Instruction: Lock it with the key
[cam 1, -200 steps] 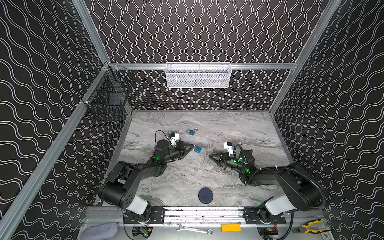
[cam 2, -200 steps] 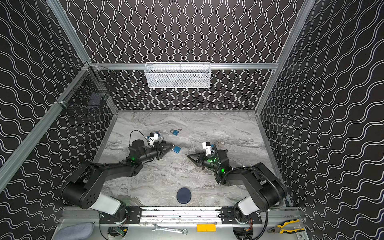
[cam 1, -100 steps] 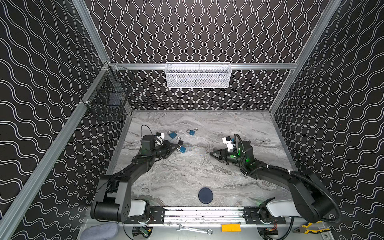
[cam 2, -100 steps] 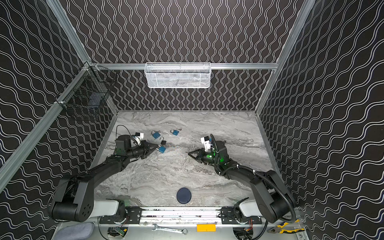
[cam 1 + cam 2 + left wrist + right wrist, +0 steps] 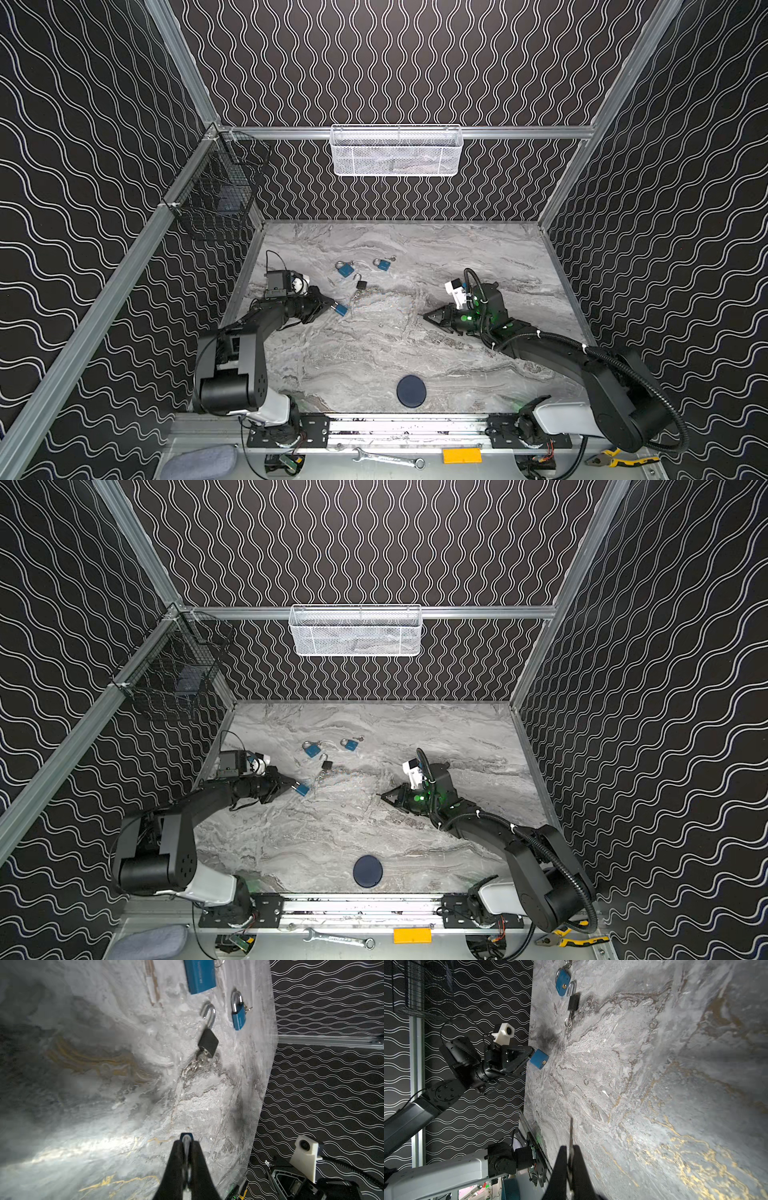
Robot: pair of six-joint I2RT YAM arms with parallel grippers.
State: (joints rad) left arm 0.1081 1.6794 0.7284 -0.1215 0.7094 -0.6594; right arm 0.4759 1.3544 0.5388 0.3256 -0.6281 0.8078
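The left hand [image 5: 329, 306] clamps the blue padlock [image 5: 340, 309], keyhole [image 5: 543, 1062] facing the right hand [image 5: 428, 318], which pinches the key [image 5: 571, 1134]; the lock lies well ahead, slightly off the blade's line.

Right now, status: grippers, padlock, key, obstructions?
Left gripper shut on blue padlock. Right gripper shut on key. Key not inserted. Nothing between them.

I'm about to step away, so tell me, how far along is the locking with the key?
Pickups look done: the left pincer is shut on a blue padlock, the right pincer on what looks like a key. In hand: the two are apart, keyhole turned toward the right pincer. Remaining: insert and turn the key.
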